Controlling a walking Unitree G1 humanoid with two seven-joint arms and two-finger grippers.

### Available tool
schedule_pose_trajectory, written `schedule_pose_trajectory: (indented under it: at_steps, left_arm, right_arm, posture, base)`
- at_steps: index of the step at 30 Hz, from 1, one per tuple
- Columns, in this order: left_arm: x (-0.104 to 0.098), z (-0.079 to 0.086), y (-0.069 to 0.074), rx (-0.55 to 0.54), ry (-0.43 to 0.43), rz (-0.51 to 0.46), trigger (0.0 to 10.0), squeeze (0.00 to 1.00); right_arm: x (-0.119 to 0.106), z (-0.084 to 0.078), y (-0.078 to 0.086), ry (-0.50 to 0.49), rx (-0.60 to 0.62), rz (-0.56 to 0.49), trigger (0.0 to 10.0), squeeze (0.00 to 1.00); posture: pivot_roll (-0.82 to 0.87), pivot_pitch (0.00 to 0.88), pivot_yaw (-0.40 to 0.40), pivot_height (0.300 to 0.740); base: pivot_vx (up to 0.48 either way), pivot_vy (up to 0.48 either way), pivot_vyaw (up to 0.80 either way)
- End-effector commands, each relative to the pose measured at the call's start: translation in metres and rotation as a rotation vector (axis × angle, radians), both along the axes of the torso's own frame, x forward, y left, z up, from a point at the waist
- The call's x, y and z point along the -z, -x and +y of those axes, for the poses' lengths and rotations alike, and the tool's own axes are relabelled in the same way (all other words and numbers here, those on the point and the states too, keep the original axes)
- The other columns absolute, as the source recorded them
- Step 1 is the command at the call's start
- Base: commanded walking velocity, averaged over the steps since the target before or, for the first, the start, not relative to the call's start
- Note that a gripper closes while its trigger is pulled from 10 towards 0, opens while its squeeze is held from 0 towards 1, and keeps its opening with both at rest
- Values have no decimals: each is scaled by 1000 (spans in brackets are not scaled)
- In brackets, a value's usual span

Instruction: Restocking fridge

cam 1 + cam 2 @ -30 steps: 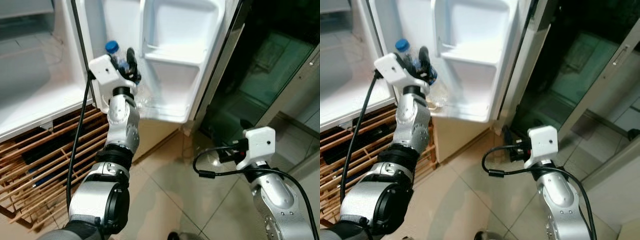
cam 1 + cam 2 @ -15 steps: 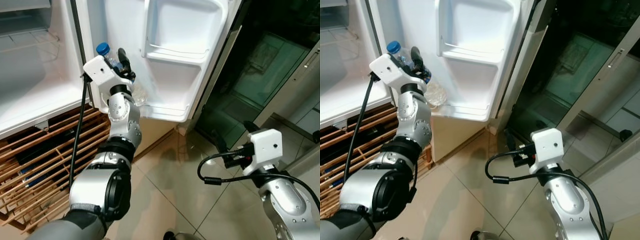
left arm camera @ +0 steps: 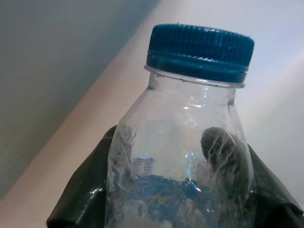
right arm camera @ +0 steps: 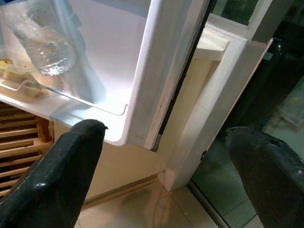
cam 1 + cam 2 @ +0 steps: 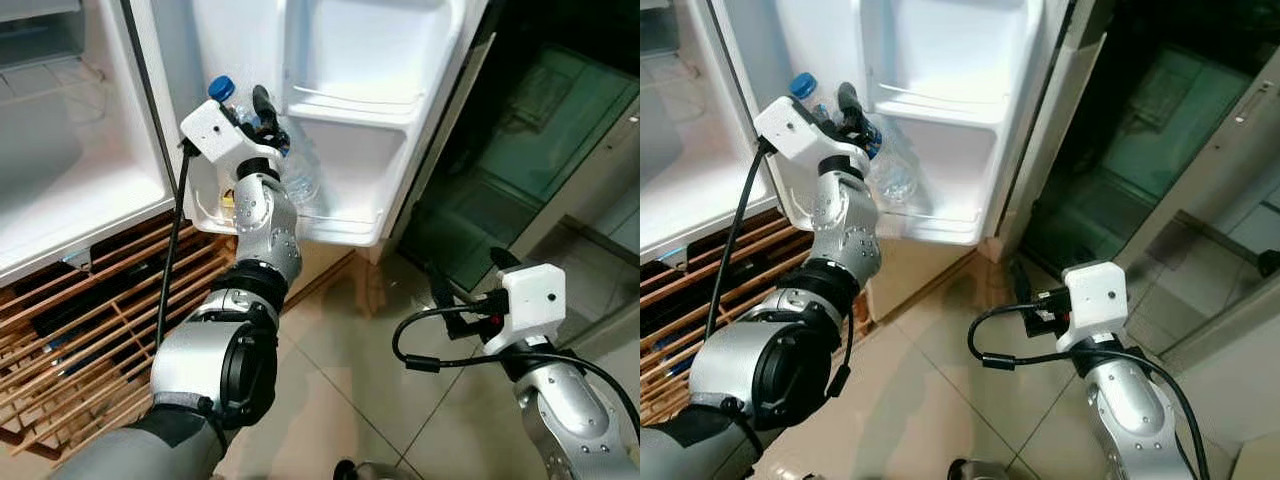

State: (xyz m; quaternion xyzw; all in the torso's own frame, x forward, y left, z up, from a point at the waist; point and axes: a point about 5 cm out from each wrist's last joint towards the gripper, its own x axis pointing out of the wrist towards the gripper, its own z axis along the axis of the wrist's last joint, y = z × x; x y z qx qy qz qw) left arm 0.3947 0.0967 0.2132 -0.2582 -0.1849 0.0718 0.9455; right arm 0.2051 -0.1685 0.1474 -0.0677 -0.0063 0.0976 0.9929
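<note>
bottle [image 3: 180,156]: clear plastic, blue label band low down
cap [image 3: 199,45]: deep blue, ribbed
left gripper [image 5: 262,118]: black fingers, white wrist block
right gripper [image 4: 166,175]: black fingers [image 4: 52,175], glossy
arms [image 5: 262,225]: silver, black joints and cables
fridge door [image 5: 360,120]: white inside, clear shelf rail at lower edge
rack [image 5: 80,320]: light wood slats
floor [image 5: 400,400]: beige tiles, shiny
glass panel [image 5: 540,130]: dark green

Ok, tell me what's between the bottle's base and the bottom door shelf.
Nothing lies between them. In the right wrist view the bottle, held by the left hand, hangs just above the lowest door shelf; a yellow item sits on that shelf, left of the bottle's base.
</note>
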Motion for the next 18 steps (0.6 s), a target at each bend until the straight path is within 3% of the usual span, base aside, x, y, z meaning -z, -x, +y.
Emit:
schedule_pose_trajectory:
  at_steps: [1, 4, 8, 12, 18]
  left_arm:
    - [-21, -21, 0, 45, -133, -75, 10000, 0]
    - [-23, -29, 0, 56, -193, -79, 10000, 0]
    - [-17, -41, 2, 84, -199, -39, 10000, 0]
    - [-4, -54, 6, 143, -224, -6, 10000, 0]
    - [32, -87, 22, 331, -259, 93, 10000, 0]
  right_arm:
    - [-2, 0, 4, -4, 19, 3, 10000, 98]
    - [-1, 1, 10, -11, 36, 8, 10000, 98]
    - [0, 2, 16, -18, 59, 14, 10000, 94]
    - [1, 2, 17, -23, 69, 20, 10000, 94]
    - [5, 7, 18, -42, 81, 31, 10000, 102]
  posture:
    - [-388, 64, -39, 740]
    - [-408, 75, -22, 740]
    - [-419, 87, -8, 740]
    - [-413, 95, -1, 740]
    - [-385, 112, 9, 740]
  base:
    - [0, 0, 0]
    - [0, 0, 0]
    - [0, 0, 0]
    - [0, 0, 0]
    - [0, 0, 0]
